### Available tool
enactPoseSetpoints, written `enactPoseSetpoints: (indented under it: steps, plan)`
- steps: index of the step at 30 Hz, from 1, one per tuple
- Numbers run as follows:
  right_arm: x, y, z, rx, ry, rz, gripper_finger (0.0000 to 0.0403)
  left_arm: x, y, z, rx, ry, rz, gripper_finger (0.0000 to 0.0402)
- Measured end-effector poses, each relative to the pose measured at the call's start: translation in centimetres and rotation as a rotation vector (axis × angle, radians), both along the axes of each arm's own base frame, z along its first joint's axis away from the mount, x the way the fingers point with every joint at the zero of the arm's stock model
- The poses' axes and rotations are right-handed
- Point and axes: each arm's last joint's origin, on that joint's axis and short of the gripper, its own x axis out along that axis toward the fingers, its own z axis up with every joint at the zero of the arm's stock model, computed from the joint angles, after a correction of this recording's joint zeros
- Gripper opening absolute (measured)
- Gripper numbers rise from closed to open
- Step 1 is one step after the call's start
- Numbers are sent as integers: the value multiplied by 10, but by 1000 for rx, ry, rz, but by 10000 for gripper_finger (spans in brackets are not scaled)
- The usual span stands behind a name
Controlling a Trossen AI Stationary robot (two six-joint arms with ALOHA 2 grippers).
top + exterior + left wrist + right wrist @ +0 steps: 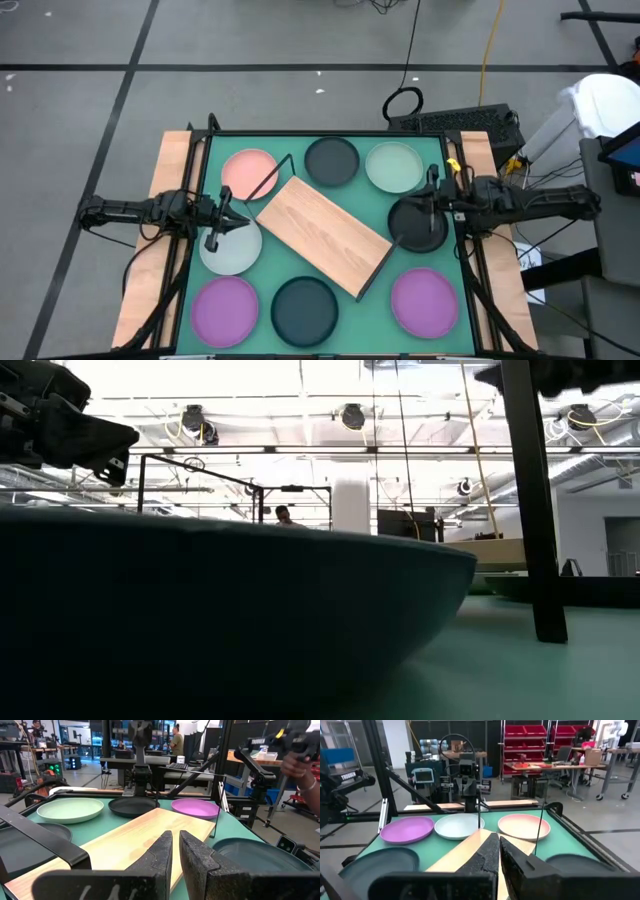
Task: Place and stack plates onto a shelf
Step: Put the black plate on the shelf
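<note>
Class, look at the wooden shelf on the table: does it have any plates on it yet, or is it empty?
Empty. In the high view the shelf lies bare and diagonal mid-table, while all eight plates, such as the pink plate, sit around it on the green mat.

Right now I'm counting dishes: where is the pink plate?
In the high view the pink plate lies at the table's far left, beside the shelf's upper end and just beyond the pale green plate under the left claw.

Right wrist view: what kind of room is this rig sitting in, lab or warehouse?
Most likely a robotics lab or workshop. Beyond the green table stand red parts-bin racks, workbenches with gear, and a concrete floor marked with dark tape lines.
</note>
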Motion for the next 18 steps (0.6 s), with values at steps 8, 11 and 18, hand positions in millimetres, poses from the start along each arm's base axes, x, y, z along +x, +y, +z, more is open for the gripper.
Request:
enactPoseSetpoints:
  steps: [8, 11, 18]
  plan:
    - [8, 1, 62, -6, 55, 4, 0, 0, 0, 0, 0, 0, 0, 40]
    - [9, 1, 79, -8, 87, 4, 0, 0, 0, 0, 0, 0, 0, 40]
    - [15, 1, 109, -10, 117, 5, 0, 0, 0, 0, 0, 0, 0, 40]
